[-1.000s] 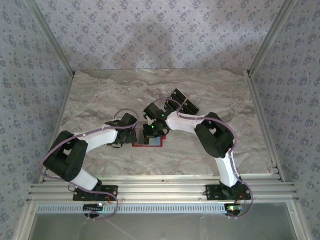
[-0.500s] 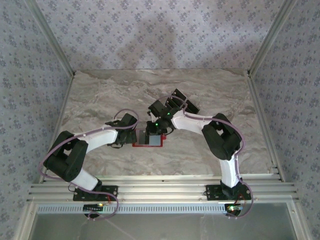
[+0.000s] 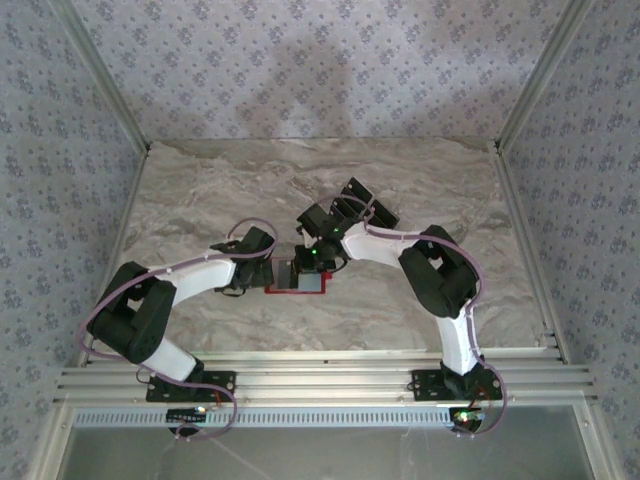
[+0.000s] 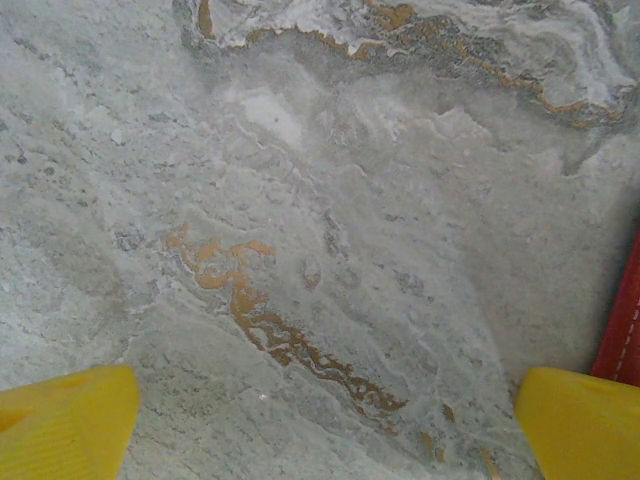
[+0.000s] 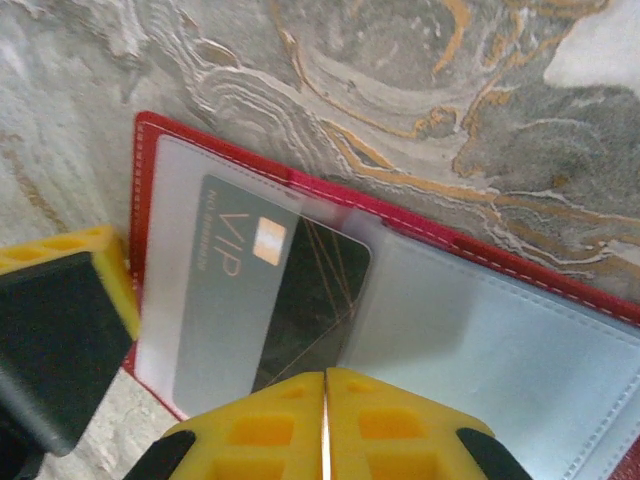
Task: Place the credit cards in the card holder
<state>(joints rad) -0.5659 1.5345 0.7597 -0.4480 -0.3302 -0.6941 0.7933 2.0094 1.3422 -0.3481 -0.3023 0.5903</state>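
1. Starting at the left, the left claw [image 4: 320, 430] hangs low over the marbled worktop [image 4: 300, 200] with its yellow fingers spread wide and nothing between them.
2. Its right-hand finger sits just beside the red stitched edge of the card holder [image 5: 500, 330]. The right wrist view shows that finger at the holder's left border, though contact cannot be told.
3. The card holder lies open and flat on the worktop between the two claws, near the middle of the surface, its pale grey inside facing up inside a red border.
4. One credit card [image 5: 300, 300] lies in the holder's left half. The end marked VIP shows dimly through the frosted pocket, and the other end is bare and black, lying across the fold.
5. The right claw [image 5: 325, 410] is closed, its two yellow tips pressed together with only a thin seam between them. They stand over the near edge of that card, and whether they touch it cannot be told.
6. Further right and toward the back, the remaining credit cards [image 3: 356, 192] lie on the worktop beside the right arm, well apart from the holder.
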